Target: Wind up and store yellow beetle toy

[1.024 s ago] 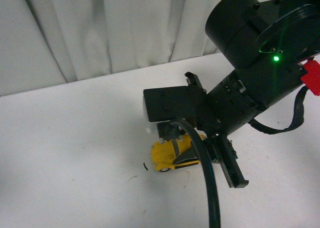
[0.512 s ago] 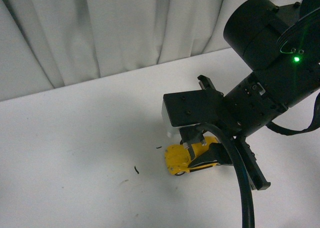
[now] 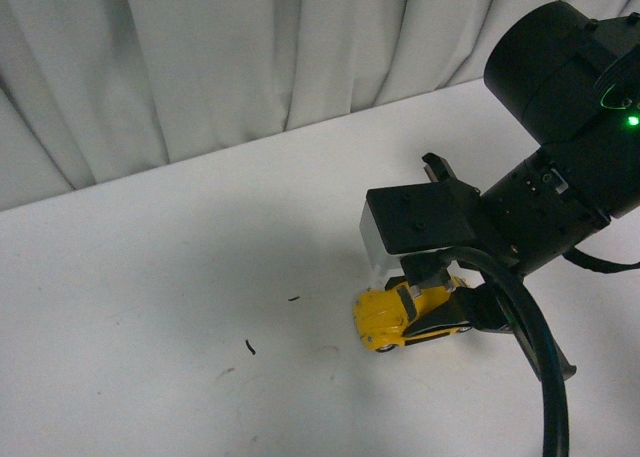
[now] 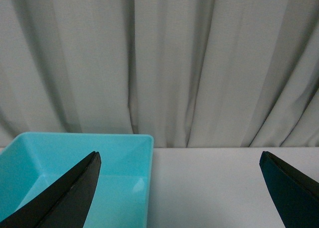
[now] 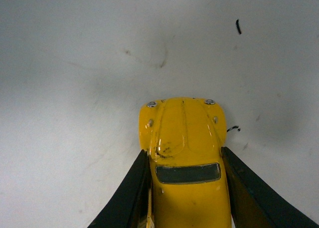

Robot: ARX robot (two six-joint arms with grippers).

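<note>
The yellow beetle toy (image 3: 392, 315) rests on the white table, nose pointing left, in the front view. My right gripper (image 3: 432, 307) is shut on its sides. The right wrist view shows the beetle's hood and dark windscreen (image 5: 183, 153) squeezed between the two black fingers (image 5: 130, 193), with the right gripper (image 5: 184, 188) closed around the body. My left gripper (image 4: 179, 188) is open with nothing between its black fingertips (image 4: 75, 188); it hangs over the table beside a turquoise bin (image 4: 124, 153).
A white curtain (image 3: 250, 57) hangs behind the table's far edge. Small dark specks (image 3: 249, 347) lie on the tabletop left of the toy. The right arm's black cable (image 3: 540, 357) loops down in front of the gripper.
My right gripper and the beetle toy held in it have shifted to the right across the table over the last second. The view of the curtain has shifted too.
</note>
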